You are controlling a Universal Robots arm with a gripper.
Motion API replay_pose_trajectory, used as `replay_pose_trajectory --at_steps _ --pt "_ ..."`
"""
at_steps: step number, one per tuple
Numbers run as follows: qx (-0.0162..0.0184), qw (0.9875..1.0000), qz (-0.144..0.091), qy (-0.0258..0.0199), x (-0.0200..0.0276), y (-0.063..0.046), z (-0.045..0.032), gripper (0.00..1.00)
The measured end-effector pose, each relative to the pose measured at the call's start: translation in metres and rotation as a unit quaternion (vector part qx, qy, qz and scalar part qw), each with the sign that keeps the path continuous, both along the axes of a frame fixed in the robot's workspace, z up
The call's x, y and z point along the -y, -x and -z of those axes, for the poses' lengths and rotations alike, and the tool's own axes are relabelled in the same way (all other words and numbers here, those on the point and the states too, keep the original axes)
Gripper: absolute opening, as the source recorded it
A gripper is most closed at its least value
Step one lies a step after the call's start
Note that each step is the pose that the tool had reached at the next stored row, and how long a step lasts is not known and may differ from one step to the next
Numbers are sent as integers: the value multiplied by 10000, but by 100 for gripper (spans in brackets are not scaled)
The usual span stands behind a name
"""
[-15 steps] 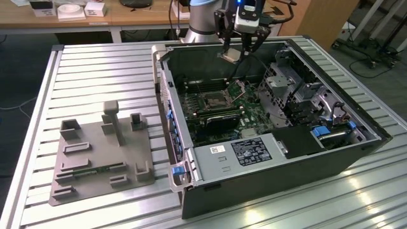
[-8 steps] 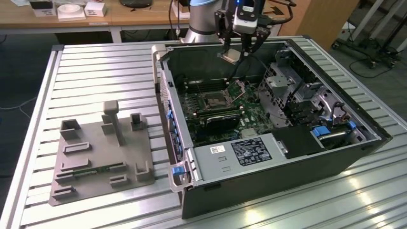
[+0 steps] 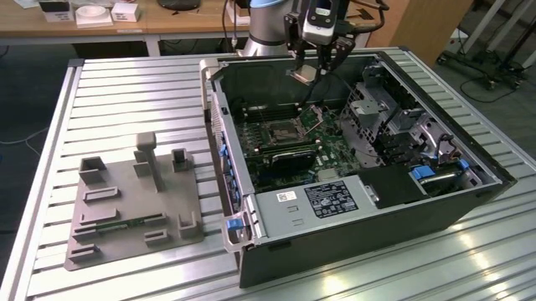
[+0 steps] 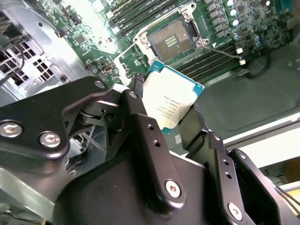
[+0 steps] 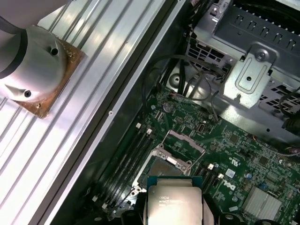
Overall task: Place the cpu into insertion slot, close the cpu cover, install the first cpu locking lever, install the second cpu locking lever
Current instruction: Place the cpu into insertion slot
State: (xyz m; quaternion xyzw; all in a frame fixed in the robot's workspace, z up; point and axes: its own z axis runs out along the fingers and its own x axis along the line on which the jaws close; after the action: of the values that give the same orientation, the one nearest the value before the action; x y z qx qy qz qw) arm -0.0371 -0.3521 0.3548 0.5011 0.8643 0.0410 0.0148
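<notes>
The gripper [image 4: 166,101] is clamping the cpu [image 3: 304,74] by two opposite edges at the upper centre of the exterior view, above the computer case [image 3: 352,238] and apart from the insertion slot [image 3: 279,133]. The chip is likely handling as light, stiff, slick-topped and fragile underneath, so its edges are the safe hold. The fingers [image 4: 140,122] are covering those edges, and its underside is facing away.

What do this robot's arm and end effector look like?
The arm is a smooth silver-grey tube with a blue band. Its end effector is matte black: two jointed fingers built from linked bars, with round pivot pins and silver hex screws.
</notes>
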Motion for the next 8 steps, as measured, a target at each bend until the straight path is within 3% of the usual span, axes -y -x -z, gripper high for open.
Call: replay_pose_trajectory --at_steps 8 --pt "0 10000 48 0 -1 0 3 54"
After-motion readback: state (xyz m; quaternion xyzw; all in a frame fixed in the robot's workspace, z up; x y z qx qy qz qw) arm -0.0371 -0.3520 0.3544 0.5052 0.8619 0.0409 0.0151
